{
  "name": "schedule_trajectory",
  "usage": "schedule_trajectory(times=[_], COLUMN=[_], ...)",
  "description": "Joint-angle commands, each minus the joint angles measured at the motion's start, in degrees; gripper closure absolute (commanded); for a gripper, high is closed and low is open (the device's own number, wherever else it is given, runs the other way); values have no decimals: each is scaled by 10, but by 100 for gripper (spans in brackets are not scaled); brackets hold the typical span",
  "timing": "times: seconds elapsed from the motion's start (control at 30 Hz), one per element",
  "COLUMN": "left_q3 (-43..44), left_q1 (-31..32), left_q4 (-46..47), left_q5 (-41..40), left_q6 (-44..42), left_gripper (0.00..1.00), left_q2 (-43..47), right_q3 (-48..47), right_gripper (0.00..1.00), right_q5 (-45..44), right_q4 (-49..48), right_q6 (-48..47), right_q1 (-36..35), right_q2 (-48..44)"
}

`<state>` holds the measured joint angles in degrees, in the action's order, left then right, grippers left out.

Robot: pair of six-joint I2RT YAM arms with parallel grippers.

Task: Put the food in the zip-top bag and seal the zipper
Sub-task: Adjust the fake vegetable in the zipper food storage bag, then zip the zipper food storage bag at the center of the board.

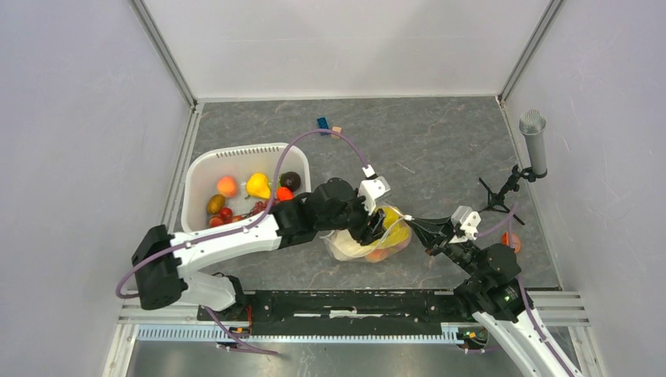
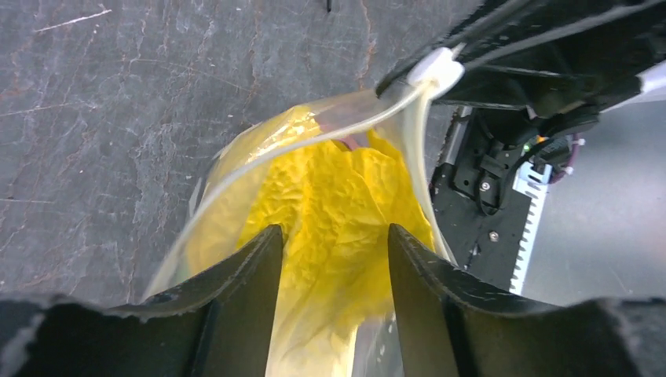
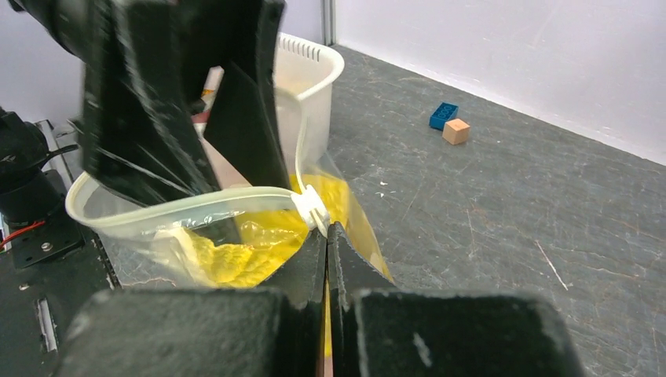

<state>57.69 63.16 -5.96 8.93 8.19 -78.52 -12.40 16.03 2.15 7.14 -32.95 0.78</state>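
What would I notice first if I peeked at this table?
The bright yellow crinkly toy stuffed in the clear bag mid-table. The left gripper pokes into the bag's mouth while the right gripper pinches its edge. Colourful toy fruit sits in the white basket on the left.

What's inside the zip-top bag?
A large crinkled yellow piece fills the zip-top bag; an orange-red piece shows beside it from above. Whatever lies beneath the yellow piece is covered.
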Motion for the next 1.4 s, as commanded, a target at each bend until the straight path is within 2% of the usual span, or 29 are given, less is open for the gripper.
schedule_trajectory(times=[0.0, 0.13, 0.53, 0.7, 0.8, 1.1, 1.37], left_q3=[35, 57, 72, 93, 112, 146, 199], left_q1=[6, 6, 6, 6, 6, 6, 8], left_q4=[-93, -133, -160, -167, -160, -99, -80], left_q5=[-21, -25, -48, -49, -17, 105, 157], left_q6=[-33, -47, -47, -52, -65, -220, -305], left_gripper=[40, 37, 32, 26, 19, 14, 20], left_q2=[47, 45, 79, 98, 103, 46, -24], right_q3=[-12, -13, -10, -9, -9, -13, -23], right_gripper=[100, 100, 100, 100, 100, 100, 100], right_q5=[-20, -18, -7, 0, 1, 8, 17], right_q4=[-48, -51, -57, -59, -58, -54, -48], right_q6=[-3, -4, -3, -3, -4, -7, -13], right_q1=[1, 1, 1, 0, 1, 1, 1], right_q2=[-23, -20, -11, -10, -10, -10, -10])
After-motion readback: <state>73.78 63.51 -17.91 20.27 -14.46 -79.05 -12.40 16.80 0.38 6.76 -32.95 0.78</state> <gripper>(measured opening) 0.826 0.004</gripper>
